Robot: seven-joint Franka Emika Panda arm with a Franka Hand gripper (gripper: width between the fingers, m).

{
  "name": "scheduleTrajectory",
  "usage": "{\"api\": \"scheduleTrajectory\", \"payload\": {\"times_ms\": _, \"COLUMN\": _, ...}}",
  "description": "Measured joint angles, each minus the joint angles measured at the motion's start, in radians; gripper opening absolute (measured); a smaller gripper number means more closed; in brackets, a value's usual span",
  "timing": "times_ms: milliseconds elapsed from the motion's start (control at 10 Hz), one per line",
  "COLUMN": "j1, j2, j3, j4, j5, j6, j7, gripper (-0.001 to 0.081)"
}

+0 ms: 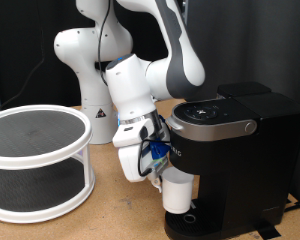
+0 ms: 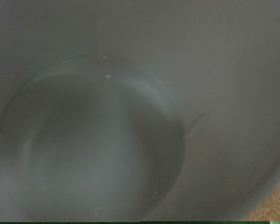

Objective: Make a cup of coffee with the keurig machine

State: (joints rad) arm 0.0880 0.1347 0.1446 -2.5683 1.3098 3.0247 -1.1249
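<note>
The keurig machine stands at the exterior view's right, black with a silver-grey band and a round-button top panel. The white cup stands upright on or just above the round drip tray, under the machine's head. My gripper reaches down from the exterior view's left and sits at the cup's rim, shut on its wall. The wrist view looks straight down into the cup's empty white inside; my fingers do not show there.
A white two-tier round rack stands on the wooden table at the exterior view's left. The robot's white base rises behind it. A dark curtain forms the background.
</note>
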Motion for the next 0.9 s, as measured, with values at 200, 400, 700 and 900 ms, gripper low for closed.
{"api": "scheduleTrajectory", "payload": {"times_ms": 200, "j1": 0.0, "j2": 0.015, "j3": 0.023, "j4": 0.019, "j5": 0.046, "j6": 0.01, "j7": -0.036, "gripper": 0.0071}}
{"api": "scheduleTrajectory", "payload": {"times_ms": 400, "j1": 0.0, "j2": 0.032, "j3": 0.039, "j4": 0.029, "j5": 0.097, "j6": 0.021, "j7": -0.075, "gripper": 0.0071}}
{"api": "scheduleTrajectory", "payload": {"times_ms": 700, "j1": 0.0, "j2": 0.043, "j3": 0.052, "j4": 0.046, "j5": 0.168, "j6": 0.03, "j7": -0.129, "gripper": 0.0071}}
{"api": "scheduleTrajectory", "payload": {"times_ms": 900, "j1": 0.0, "j2": 0.046, "j3": 0.055, "j4": 0.05, "j5": 0.187, "j6": 0.034, "j7": -0.136, "gripper": 0.008}}
